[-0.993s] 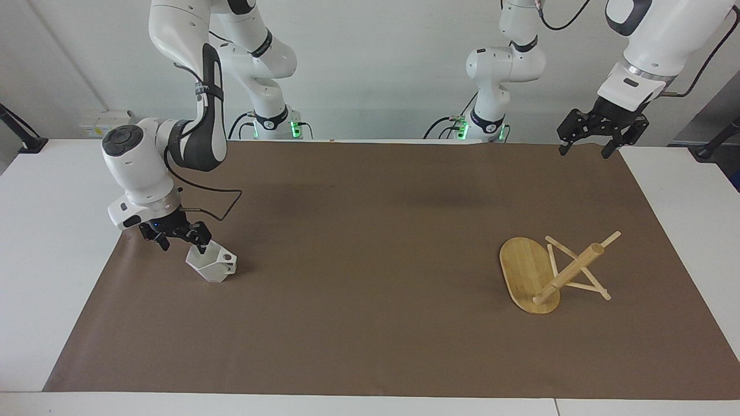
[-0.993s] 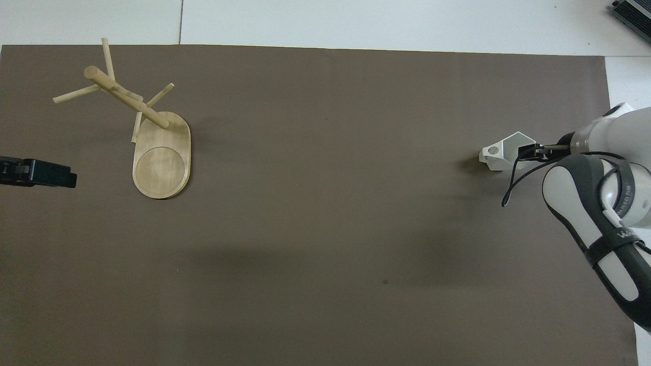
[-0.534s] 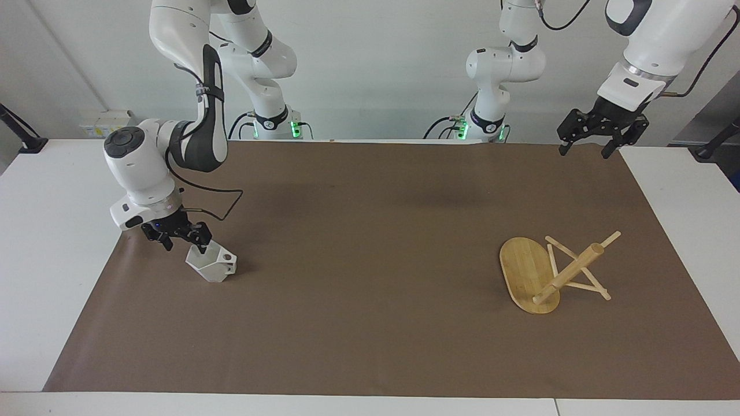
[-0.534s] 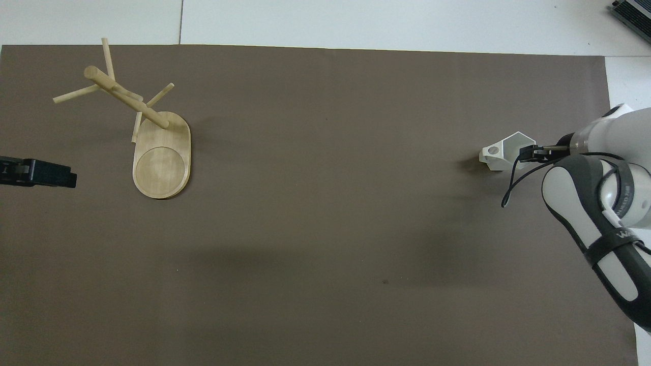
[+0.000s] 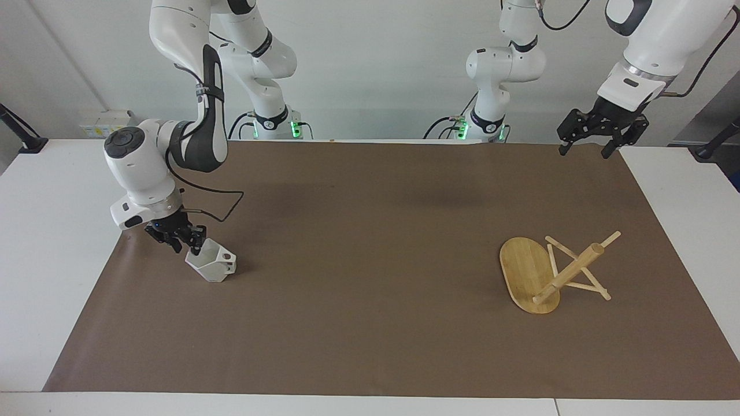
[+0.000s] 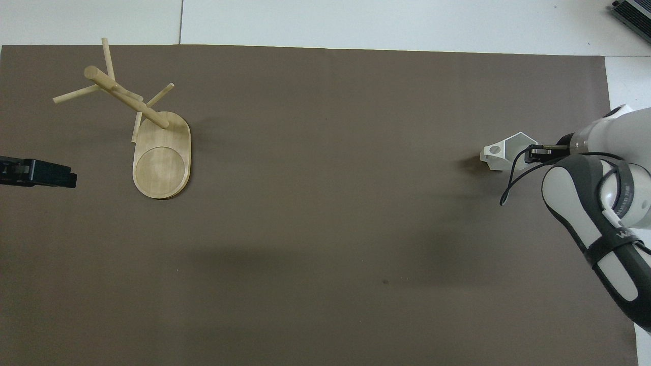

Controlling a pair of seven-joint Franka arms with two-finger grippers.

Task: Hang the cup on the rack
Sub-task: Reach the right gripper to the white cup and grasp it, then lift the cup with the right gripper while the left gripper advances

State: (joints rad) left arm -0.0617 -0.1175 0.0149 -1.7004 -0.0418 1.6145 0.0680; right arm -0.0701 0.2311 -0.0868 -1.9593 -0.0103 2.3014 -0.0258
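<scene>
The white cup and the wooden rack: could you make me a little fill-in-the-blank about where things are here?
1. The cup stands on the brown ____.
2. The right end effector is at the cup's ____.
3. The rack has ____ cups on its pegs.
4. The left end effector waits over the table's edge, holding ____.

Missing words: mat; rim; no; nothing

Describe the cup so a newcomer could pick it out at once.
Start at the brown mat that covers the table and go to the right arm's end of it. There the right hand is down at the rim of the cup. It is small, white and faceted, unlike the bamboo rack at the left arm's end.
</scene>
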